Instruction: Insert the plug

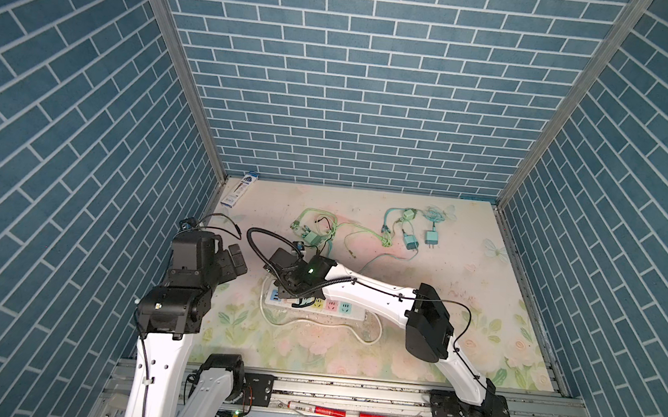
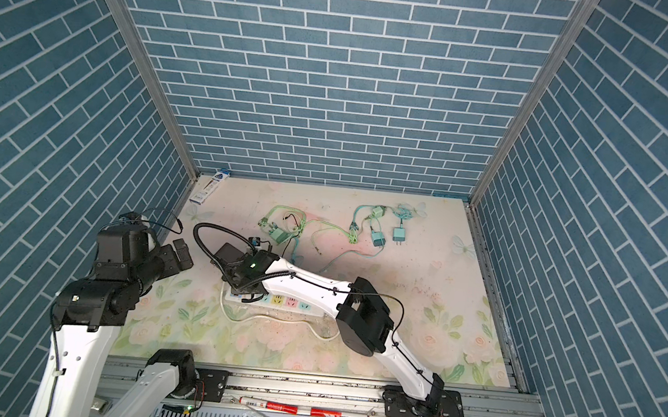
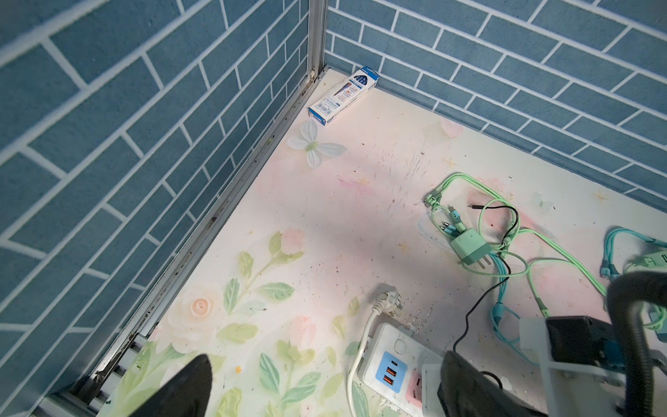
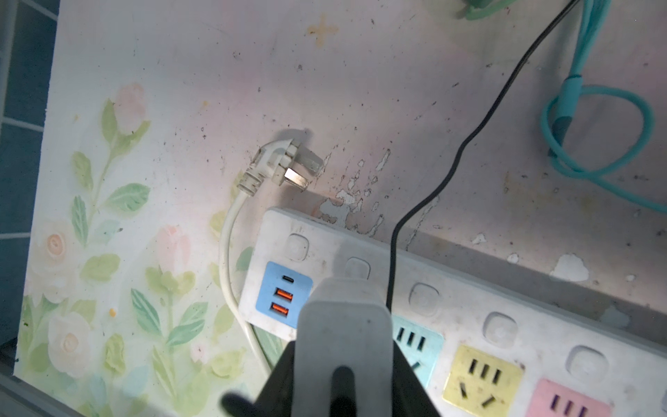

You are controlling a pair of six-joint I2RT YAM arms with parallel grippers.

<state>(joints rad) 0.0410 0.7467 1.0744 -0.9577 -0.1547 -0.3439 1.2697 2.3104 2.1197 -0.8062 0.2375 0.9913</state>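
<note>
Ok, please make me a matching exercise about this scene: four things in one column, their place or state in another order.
1. blue and white cardboard box
2. pale grey plug with black cable
3. white three-pin plug on white cord
4. left gripper

a. open, empty
b. lying on floral mat beside white power strip
c. far left corner
d. clamped in right gripper

Pairs: 1-c, 2-d, 3-b, 4-a

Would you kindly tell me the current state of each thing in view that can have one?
Grey plug block with black cable: held by the right gripper over the white power strip, beside its blue USB panel; seating hidden.
Right gripper: shut on the plug block.
Left gripper: open, empty.
Strip's own white three-pin plug: loose on the table, unplugged.
Yellow socket: empty.
Mint-green charger: on the table, unplugged.
</note>
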